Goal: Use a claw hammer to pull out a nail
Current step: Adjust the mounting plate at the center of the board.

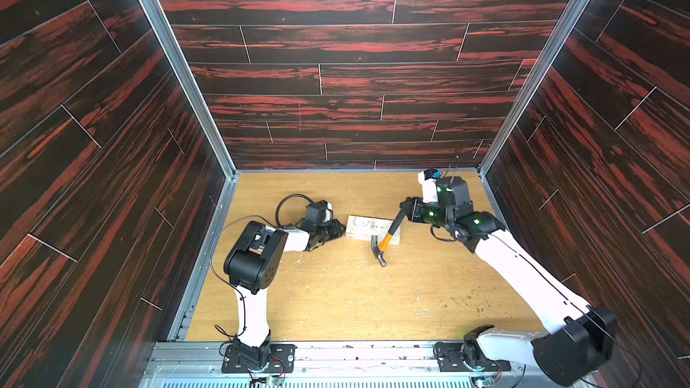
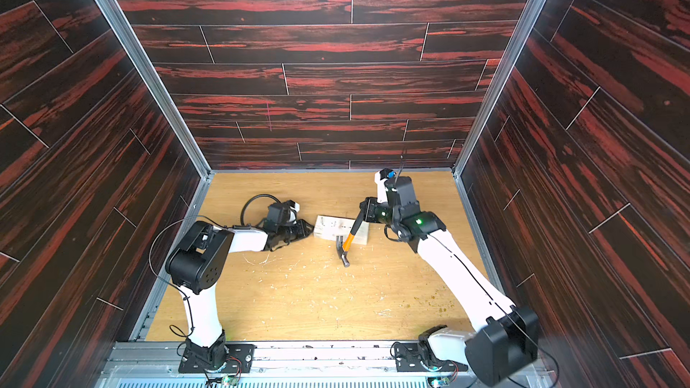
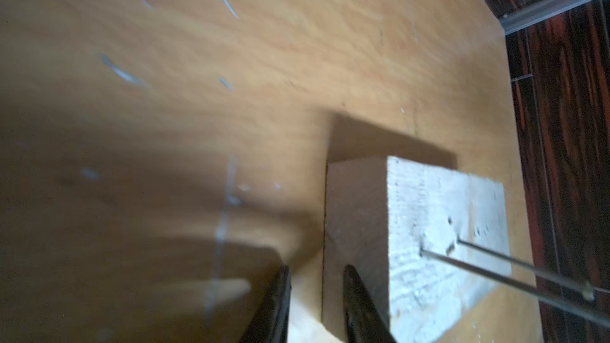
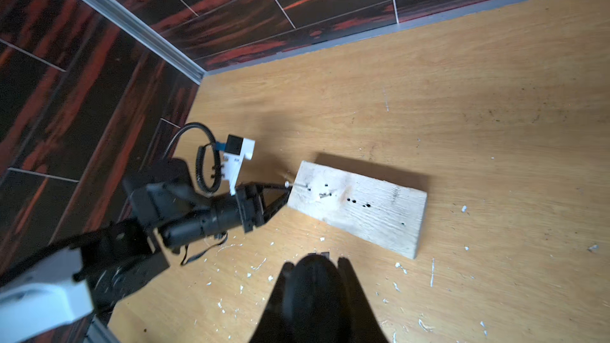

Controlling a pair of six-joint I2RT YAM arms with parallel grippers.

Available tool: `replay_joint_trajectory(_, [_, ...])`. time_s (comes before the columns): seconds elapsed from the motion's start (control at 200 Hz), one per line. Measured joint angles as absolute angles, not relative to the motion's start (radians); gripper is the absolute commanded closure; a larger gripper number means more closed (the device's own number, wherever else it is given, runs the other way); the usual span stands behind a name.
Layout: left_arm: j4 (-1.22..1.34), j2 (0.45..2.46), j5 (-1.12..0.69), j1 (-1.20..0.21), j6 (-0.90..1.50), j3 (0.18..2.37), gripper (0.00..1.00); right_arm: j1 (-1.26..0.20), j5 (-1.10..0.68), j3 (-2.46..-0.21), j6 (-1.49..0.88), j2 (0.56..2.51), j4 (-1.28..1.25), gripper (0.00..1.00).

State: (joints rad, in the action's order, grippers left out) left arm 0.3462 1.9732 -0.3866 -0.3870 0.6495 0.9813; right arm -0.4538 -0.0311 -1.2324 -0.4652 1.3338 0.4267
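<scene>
In both top views, shows right gripper (image 1: 407,210) clamped shut on handle end of small claw hammer (image 1: 386,240) with silver steel head, orange neck and black handle. Places hammer head at near long edge of pale rectangular wooden block (image 1: 367,227), lower than gripper, handle slanting up to it. Likely calls for sliding forked claw under a nail head, then rocking handle back slowly, with block steadied.

In left wrist view, shows left gripper (image 3: 317,272) part-way open astride block's end corner; firm hold not established. Shows two thin steel nails (image 3: 515,288) standing from block's top face.

In right wrist view, shows only black handle between closed jaws, block beyond; hammer head hidden.
</scene>
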Motion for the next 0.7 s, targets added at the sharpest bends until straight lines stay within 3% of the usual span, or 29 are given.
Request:
replay_joint_trajectory(0.266, [0.385,1.916,-0.384,-0.430,0.672,0.891,0.67,-0.453,0.045,-1.408,-0.406,1.489,0.531,1.00])
replay_joint_trajectory(0.701, [0.334,1.804,-0.336,-0.430,0.648,0.860,0.58,-0.454,0.026,-1.492,-0.387,1.586,0.571,1.00])
